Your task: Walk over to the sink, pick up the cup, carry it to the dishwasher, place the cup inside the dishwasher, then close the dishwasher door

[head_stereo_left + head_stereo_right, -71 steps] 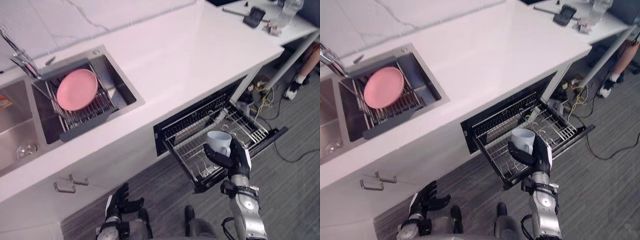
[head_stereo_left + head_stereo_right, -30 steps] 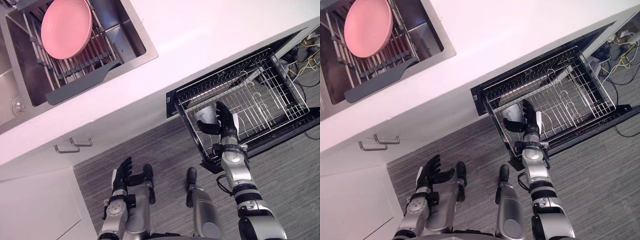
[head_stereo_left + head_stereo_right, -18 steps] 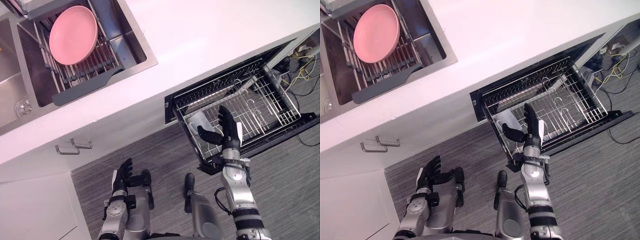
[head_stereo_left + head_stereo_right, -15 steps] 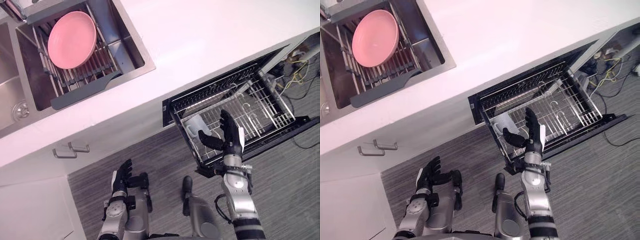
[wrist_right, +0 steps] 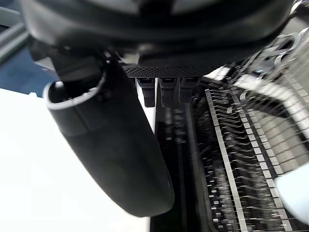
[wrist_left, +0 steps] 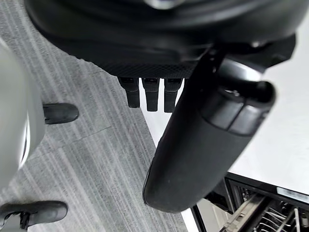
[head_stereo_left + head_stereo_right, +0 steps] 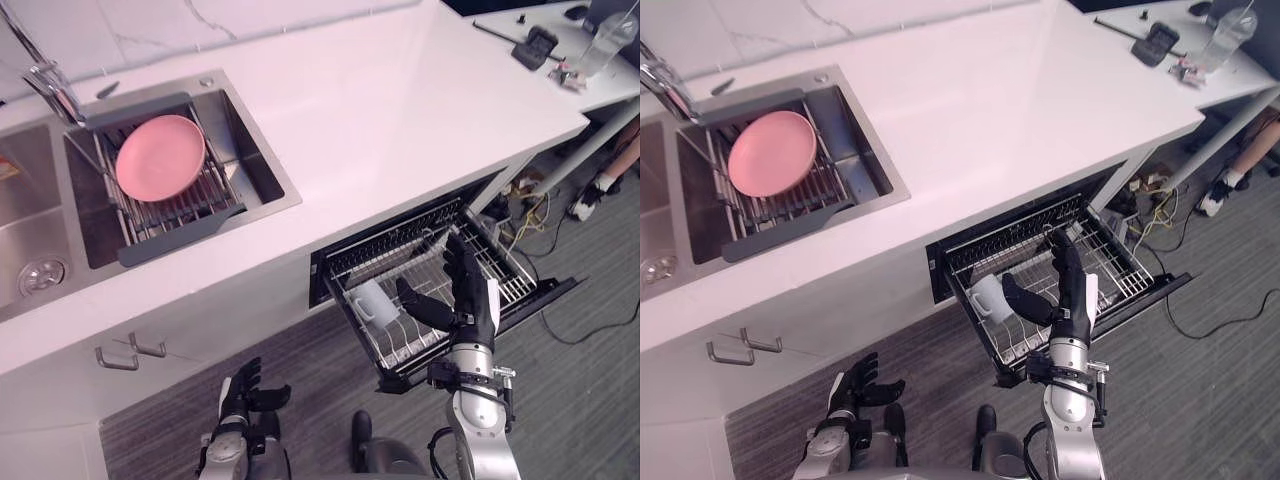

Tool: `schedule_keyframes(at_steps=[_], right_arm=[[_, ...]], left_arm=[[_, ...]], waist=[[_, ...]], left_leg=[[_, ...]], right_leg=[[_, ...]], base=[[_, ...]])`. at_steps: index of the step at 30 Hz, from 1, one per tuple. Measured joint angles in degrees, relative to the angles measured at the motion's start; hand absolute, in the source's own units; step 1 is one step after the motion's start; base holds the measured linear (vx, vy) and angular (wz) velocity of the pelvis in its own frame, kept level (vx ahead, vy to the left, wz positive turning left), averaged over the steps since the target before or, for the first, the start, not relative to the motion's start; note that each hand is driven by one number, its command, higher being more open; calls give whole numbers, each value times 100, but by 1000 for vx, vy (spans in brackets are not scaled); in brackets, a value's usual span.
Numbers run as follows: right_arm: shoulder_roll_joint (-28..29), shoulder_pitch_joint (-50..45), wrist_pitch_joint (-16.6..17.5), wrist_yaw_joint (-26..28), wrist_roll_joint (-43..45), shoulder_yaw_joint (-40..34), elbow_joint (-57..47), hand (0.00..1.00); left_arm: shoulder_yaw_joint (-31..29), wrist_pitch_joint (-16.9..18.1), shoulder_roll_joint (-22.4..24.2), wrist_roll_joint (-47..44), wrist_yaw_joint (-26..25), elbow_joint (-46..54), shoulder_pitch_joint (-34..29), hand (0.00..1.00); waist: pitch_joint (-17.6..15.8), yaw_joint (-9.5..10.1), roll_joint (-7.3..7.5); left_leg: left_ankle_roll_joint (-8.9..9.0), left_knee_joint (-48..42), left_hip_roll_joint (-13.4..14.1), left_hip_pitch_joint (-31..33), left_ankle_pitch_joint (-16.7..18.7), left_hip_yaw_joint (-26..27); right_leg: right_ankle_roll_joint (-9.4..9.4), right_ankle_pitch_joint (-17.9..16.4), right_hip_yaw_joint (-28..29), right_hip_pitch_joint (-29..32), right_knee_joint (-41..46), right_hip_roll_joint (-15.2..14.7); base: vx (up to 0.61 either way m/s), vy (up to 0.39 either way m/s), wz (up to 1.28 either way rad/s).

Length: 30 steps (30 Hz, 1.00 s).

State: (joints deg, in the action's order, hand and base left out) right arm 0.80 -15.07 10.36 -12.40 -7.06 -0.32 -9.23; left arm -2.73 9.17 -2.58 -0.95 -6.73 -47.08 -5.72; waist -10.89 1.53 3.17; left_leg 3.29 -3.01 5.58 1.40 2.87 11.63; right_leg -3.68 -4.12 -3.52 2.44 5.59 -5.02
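The right hand (image 7: 468, 300) stands upright over the dishwasher rack (image 7: 503, 277), fingers straight, thumb spread, holding nothing. One cup (image 7: 372, 303) sits in the rack just left of it, untouched. The left hand (image 7: 238, 398) hangs low, fingers loosely spread. One pink plate (image 7: 160, 170) rests in the sink (image 7: 268, 185).

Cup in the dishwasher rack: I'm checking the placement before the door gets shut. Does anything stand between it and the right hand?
Nothing visible does. The cup sits in the pulled-out rack; the open right hand is over the rack beside it, not touching, with only bare wires between.
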Motion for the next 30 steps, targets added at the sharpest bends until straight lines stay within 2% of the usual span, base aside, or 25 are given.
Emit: schedule_keyframes(at_steps=[4, 8, 13, 14, 15, 16, 17, 18, 20, 23, 24, 26, 27, 28, 29, 30], right_arm=[[0, -88, 115, 38, 6, 161, 0, 90], [-23, -94, 120, 47, 7, 246, -31, 90], [-112, 4, 120, -65, -29, 311, -181, 90], [-128, 119, 119, -99, -116, 308, -180, 90], [-129, 173, 120, -118, -156, 308, -181, 90], [-155, 267, 120, -183, -225, 301, -191, 90], [-229, 356, 120, -252, -273, 236, -180, 90], [-284, 389, 119, -264, -332, 195, -179, 90], [-349, 525, 117, -269, -486, 121, -171, 90], [-294, 600, 117, -267, -678, 134, -141, 90], [-300, 602, 116, -267, -689, 128, -109, 90], [-299, 599, 94, -271, -795, 69, 31, 90], [-297, 599, 71, -301, -834, 57, 98, 90], [-293, 593, 47, -320, -837, 58, 107, 90], [-292, 581, 44, -323, -841, 53, 126, 90], [-296, 571, 45, -322, -846, 53, 126, 90]], left_arm=[[-23, 3, -103, 10, 62, -344, -68, 90], [-15, 7, -141, 20, 63, -360, -225, 90], [47, 11, -171, 43, 54, -343, -188, 90], [49, 10, -196, 50, 54, -344, -167, 90], [49, 10, -200, 55, 57, -353, -166, 90], [51, 11, -206, 128, 53, -371, -165, 90], [94, 14, -214, 189, 52, -393, -162, 90], [103, 16, -206, 208, 48, -407, -166, 90], [96, 24, -206, 221, -9, -420, -117, 90], [100, 27, -210, 297, -47, -426, -98, 90], [103, 27, -214, 324, -47, -430, -95, 90], [172, 26, -243, 332, -51, -452, -100, 90], [240, 42, -300, 338, -48, -447, -112, 90], [285, 62, -374, 402, -51, -441, -117, 90], [320, 58, -391, 439, -50, -448, -119, 90], [319, 52, -432, 452, -52, -457, -129, 90]], waist=[[306, -3, -55], [376, 0, -113], [377, 46, -119], [375, 55, -118], [374, 55, -117], [374, -23, -121], [374, -68, -136], [373, -58, -162], [365, 37, -137], [343, 43, -99], [336, 43, -87], [332, 1, -83], [311, -29, -44], [267, -147, 39], [246, -234, 37], [238, -302, 27]], left_leg=[[6, 70, -34, -142, -10, -96], [-11, 54, -77, -102, -26, -323], [-57, -36, -201, 392, -188, -944], [-191, 40, -213, 449, -152, -899], [-240, 62, -164, 443, -146, -615], [-254, 66, -1, 421, -154, 72], [-238, 20, 92, 410, -237, 490], [-161, -1, 106, 402, -342, 506], [-176, 55, -67, 402, -364, 334], [-323, 64, -321, 352, -212, 242], [-322, 56, -375, 322, -171, 225], [-397, 23, -480, 224, -52, 156], [-459, 17, -552, 133, 1, 67], [-526, 11, -635, 12, 46, -93], [-558, 7, -629, -32, 62, -237], [-570, 2, -582, -35, 76, -370]], right_leg=[[-15, 10, -119, -229, -144, -16], [-28, 11, -323, -363, -225, -59], [-40, -37, -1077, -380, -244, -187], [-44, -42, -1259, -387, -245, -227], [-53, -45, -1355, -415, -250, -260], [-102, -77, -1609, -514, -251, -355], [-153, -111, -1827, -613, -241, -429], [-166, -119, -1893, -658, -237, -438], [-178, -127, -1903, -689, -165, -574], [-268, -260, -1901, -658, 205, -872], [-275, -319, -1898, -628, 380, -956], [-166, -425, -1813, -462, 1107, -1188], [-106, -435, -1607, -235, 1791, -1341], [97, -352, -1206, 43, 2577, -1437], [158, -534, -792, 323, 2993, -1332], [97, -812, -496, 486, 3116, -1068]], base=[[15, 0, 11], [6, 1, 31], [-31, -4, 72], [-69, 30, 76], [-15, 25, 93], [18, 58, 114], [50, 71, 114], [48, 98, 83], [42, 122, 45], [55, 158, 28], [66, 165, 25], [51, 147, 22], [82, 156, 40], [147, 153, 56], [153, 91, 68], [211, 36, 66]])
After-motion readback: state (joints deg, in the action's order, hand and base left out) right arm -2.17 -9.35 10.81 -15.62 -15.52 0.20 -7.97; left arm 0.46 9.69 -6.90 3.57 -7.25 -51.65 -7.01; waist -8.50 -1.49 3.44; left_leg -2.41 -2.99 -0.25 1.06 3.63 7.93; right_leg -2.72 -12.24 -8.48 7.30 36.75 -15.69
